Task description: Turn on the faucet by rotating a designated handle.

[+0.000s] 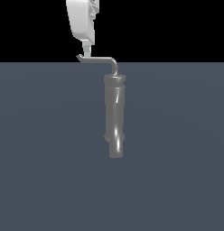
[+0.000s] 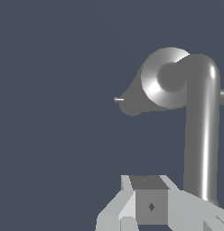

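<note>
The handle (image 1: 99, 59) sits on top of the faucet (image 1: 115, 115): a thin grey rod that rises from the faucet's collar, bends through a curved elbow and runs out toward the exterior view's left, ending in a small upturned tip. The faucet itself is a tall, glossy dark-grey cylinder standing roughly mid-scene on the flat slate-blue floor (image 1: 177, 158), with a wider collar at its upper end.

My gripper (image 1: 87, 48) is directly over the handle's free end, well out from the faucet body. One light finger comes down to touch, or nearly touch, the rod just inside the upturned tip. I can't tell from either view how wide the claw is; only one finger shows clearly, and I see nothing clamped.

In the wrist view the handle (image 2: 202, 135) runs as a polished tube past the gripper (image 2: 152, 203) and curls into the faucet's round top (image 2: 154, 85).

I judge I'm at the contact stage: positioned at the lever's end, rotation not evidently done. Next I need a sideways push around the faucet's axis, keeping the finger behind the tip. The rod is smooth and slim, so slipping off is the risk.
</note>
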Motion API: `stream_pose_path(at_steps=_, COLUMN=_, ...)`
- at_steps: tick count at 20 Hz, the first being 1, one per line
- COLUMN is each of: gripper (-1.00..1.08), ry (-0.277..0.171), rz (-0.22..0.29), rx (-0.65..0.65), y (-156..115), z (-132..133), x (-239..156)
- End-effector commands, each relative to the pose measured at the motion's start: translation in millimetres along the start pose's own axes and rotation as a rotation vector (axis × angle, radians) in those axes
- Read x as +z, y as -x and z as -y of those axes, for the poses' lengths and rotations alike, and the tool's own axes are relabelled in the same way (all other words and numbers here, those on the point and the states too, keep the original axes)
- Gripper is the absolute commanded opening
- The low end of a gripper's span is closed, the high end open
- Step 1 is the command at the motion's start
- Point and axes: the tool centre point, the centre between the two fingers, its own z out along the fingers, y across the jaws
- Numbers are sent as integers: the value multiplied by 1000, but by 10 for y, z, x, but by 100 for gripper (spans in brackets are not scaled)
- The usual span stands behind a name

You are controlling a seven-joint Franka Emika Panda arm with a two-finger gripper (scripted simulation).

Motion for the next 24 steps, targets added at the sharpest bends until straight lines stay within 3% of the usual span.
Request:
stream_pose_path(at_steps=1, gripper=-100, ry=0, rz=1, rx=21, y=14, z=28, x=37)
stream_pose_path(at_steps=10, gripper=-100, ry=0, rz=1, rx=35, y=24, z=45, x=66)
stream_pose_path(at_steps=24, gripper=-100, ry=0, rz=1, rx=36, y=66, z=-393, x=67)
